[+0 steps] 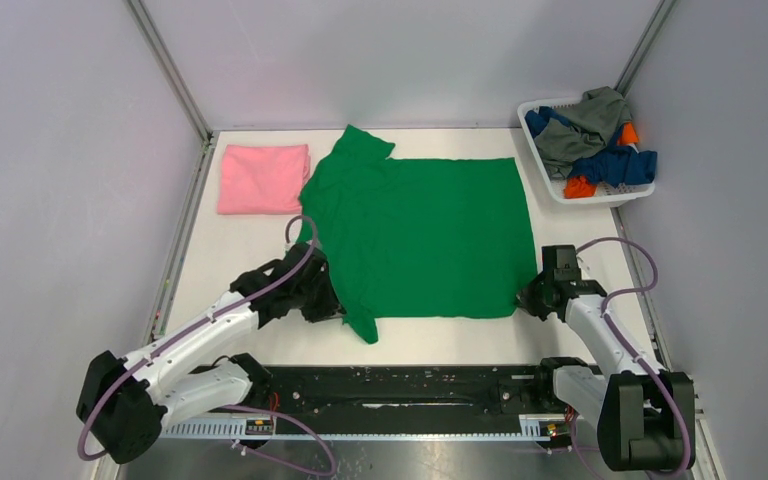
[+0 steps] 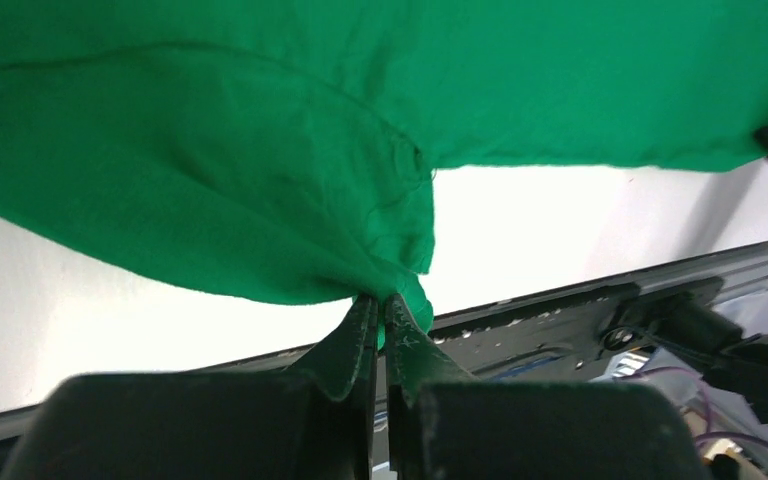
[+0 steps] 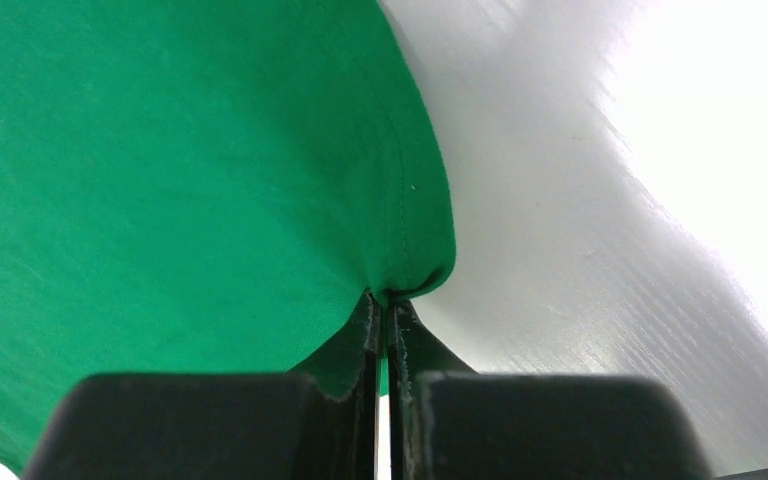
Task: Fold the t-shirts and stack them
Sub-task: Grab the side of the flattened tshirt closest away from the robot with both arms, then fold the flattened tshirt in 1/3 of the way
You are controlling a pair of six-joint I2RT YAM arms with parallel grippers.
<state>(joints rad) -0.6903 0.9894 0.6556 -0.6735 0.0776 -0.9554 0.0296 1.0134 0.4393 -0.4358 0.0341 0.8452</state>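
L claw (image 2: 380,308) & R claw (image 3: 382,303) each pinch the green t-shirt (image 1: 430,235) at its near edge, so I'd lift both level & fold fwd w/o slack.

Green t-shirt (image 1: 430,235) spread flat on the table (image 1: 440,340) — left gripper (image 1: 332,300) at its near sleeve, right gripper (image 1: 530,298) at its near corner, folded pink t-shirt (image 1: 262,178) just beside.
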